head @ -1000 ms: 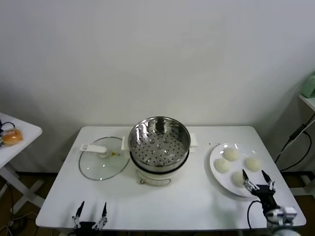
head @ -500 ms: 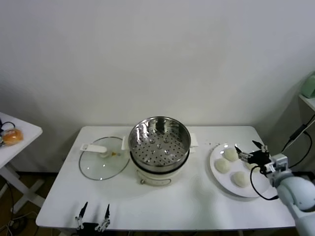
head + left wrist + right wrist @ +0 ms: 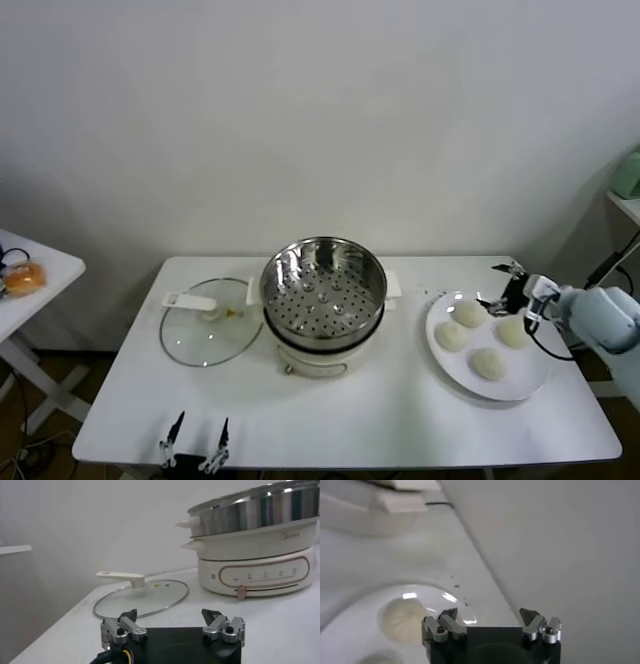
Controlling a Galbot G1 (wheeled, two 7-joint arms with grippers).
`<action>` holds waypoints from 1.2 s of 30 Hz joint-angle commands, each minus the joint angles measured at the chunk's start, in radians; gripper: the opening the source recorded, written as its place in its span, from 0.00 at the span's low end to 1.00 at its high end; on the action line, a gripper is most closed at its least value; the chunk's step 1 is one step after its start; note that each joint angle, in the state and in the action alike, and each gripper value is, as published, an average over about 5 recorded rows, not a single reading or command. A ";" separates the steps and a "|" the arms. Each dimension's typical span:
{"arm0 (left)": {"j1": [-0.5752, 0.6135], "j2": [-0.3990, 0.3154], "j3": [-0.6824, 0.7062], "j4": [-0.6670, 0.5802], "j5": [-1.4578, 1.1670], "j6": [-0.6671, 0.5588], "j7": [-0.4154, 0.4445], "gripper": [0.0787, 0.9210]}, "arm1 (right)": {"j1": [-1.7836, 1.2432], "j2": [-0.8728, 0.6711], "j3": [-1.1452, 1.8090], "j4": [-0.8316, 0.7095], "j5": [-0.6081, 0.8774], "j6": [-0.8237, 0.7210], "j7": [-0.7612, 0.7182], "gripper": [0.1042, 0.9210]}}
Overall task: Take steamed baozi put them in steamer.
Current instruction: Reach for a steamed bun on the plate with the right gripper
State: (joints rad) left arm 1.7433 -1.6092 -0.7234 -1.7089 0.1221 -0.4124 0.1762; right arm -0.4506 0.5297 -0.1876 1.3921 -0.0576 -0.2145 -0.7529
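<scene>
Above the white plate [image 3: 445, 355], the right hand [image 3: 506, 285] hangs spread; its wrist view shows two baozi [image 3: 404, 619].

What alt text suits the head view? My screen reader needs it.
The right hand, open, hovers over the far edge of a white plate holding four buns. An empty steamer sits mid-table, its glass lid on its left; the left hand waits open at the near edge.

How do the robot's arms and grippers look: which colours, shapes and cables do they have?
The right gripper and the left gripper each have two small silver metal fingers with dark tips, bolted on a black body. The right arm's end link is a rounded, pale grey-white shell with a thin black cable looping under it. Red and yellow wires show at the left gripper's base.
</scene>
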 commanded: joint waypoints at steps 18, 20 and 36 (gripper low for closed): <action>0.003 -0.019 -0.014 0.033 0.038 -0.019 0.009 0.88 | 0.656 0.330 -0.771 -0.665 -0.024 0.276 -0.380 0.88; 0.005 -0.018 -0.016 0.031 0.037 -0.020 0.011 0.88 | 0.648 0.360 -0.764 -0.707 -0.035 0.279 -0.380 0.88; 0.013 -0.016 -0.015 0.018 0.046 -0.022 0.020 0.88 | 0.563 0.438 -0.676 -0.799 -0.099 0.266 -0.371 0.88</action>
State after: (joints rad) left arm 1.7560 -1.6091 -0.7374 -1.6901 0.1663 -0.4339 0.1957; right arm 0.1061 0.9276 -0.8573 0.6512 -0.1432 0.0434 -1.1132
